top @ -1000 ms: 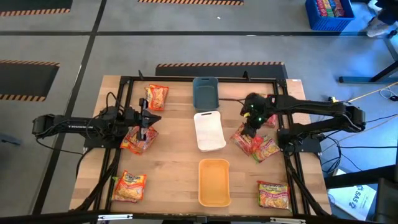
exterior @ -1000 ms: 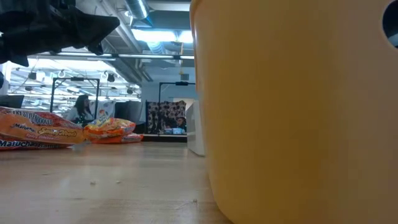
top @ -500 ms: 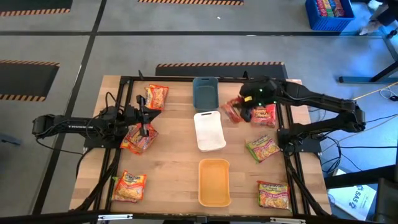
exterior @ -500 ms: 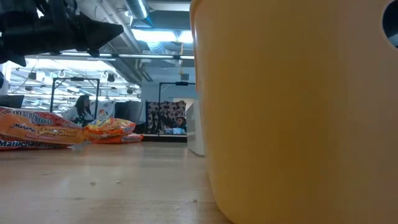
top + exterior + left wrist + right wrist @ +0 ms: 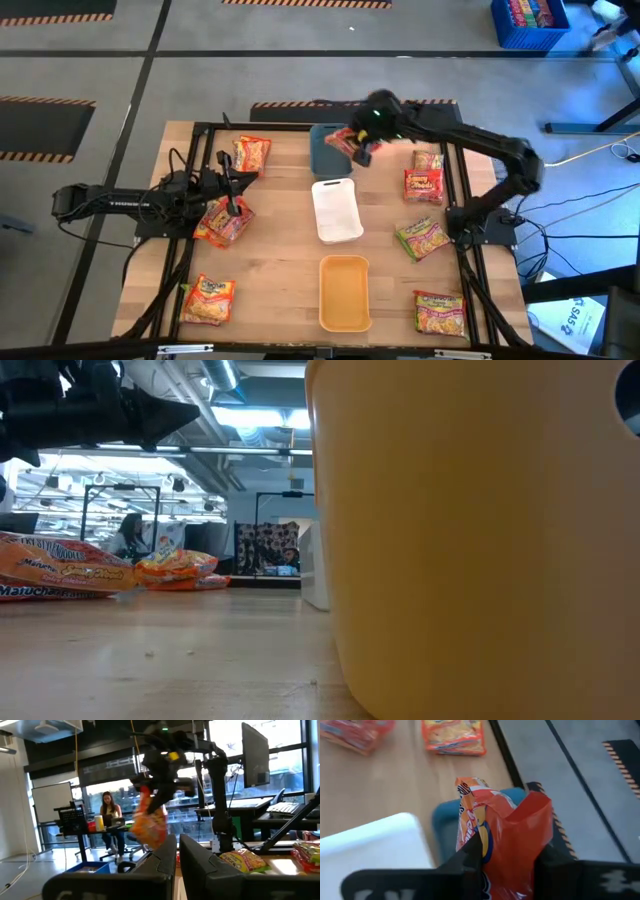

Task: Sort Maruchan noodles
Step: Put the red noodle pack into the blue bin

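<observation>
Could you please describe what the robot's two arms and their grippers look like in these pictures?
Both arms are dark, nearly black, built of slim jointed segments. The left gripper ends in two flat, blocky dark fingers. The right gripper has matching dark fingers, and a small green light glows near its wrist. Black cables trail from each arm's base.
</observation>
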Motion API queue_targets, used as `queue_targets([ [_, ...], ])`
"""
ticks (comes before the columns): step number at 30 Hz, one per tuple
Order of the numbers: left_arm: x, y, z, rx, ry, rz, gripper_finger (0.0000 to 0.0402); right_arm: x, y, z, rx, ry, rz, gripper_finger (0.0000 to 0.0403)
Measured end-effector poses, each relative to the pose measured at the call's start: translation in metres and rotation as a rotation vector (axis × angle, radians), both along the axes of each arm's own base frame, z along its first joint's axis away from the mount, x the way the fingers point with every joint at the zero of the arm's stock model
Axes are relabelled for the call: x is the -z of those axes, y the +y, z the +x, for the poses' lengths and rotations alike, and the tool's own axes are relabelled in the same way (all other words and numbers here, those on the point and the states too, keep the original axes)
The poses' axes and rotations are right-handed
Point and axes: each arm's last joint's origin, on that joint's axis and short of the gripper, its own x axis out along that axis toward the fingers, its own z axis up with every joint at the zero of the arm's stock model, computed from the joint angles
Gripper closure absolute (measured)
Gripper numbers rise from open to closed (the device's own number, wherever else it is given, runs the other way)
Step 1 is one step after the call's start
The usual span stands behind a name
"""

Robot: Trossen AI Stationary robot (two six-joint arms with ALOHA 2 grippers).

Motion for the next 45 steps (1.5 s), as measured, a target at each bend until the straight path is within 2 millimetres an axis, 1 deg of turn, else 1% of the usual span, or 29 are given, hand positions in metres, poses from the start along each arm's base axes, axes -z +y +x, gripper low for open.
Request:
queue_targets([
  [4, 0.000, 0.000, 0.000, 0.000, 0.001, 0.000, 0.0385, 0.002, -0.030, 0.027, -0.008, 0.059, -0.028, 0.0334],
  [7, 0.000, 0.000, 0.000, -0.004, 0.004, 0.010, 0.0385, 0.006, -0.045, 0.045, -0.011, 0.090, -0.037, 0.0334],
  [11, -0.001, 0.000, 0.000, -0.019, 0.004, 0.057, 0.0385, 0.018, -0.056, 0.065, -0.032, 0.149, -0.041, 0.0334],
  [13, -0.002, 0.000, -0.001, -0.022, 0.001, 0.067, 0.0385, 0.024, -0.059, 0.071, -0.041, 0.181, -0.054, 0.0334],
  [18, -0.001, 0.000, 0.000, -0.006, 0.003, 0.039, 0.0385, 0.039, -0.063, 0.073, -0.037, 0.291, -0.101, 0.0334],
  [20, -0.001, 0.000, 0.000, -0.007, 0.006, 0.044, 0.0385, 0.041, -0.065, 0.073, -0.044, 0.307, -0.112, 0.0334],
  [25, 0.000, 0.000, 0.000, -0.006, 0.009, 0.043, 0.0385, 0.038, -0.071, 0.077, -0.061, 0.256, -0.150, 0.0334],
  [30, 0.000, 0.000, 0.000, -0.006, 0.013, 0.043, 0.0385, 0.039, -0.079, 0.076, -0.104, 0.192, -0.094, 0.0334],
  [34, 0.000, 0.000, 0.000, -0.007, 0.014, 0.043, 0.0385, 0.042, -0.085, 0.071, -0.095, 0.201, -0.060, 0.0334],
  [40, 0.000, 0.000, 0.000, -0.010, 0.016, 0.047, 0.0385, 0.044, -0.088, 0.066, -0.086, 0.227, -0.041, 0.0334],
  [45, 0.001, 0.000, 0.000, -0.010, 0.023, 0.046, 0.0385, 0.050, -0.089, 0.069, -0.102, 0.233, -0.030, 0.0334],
])
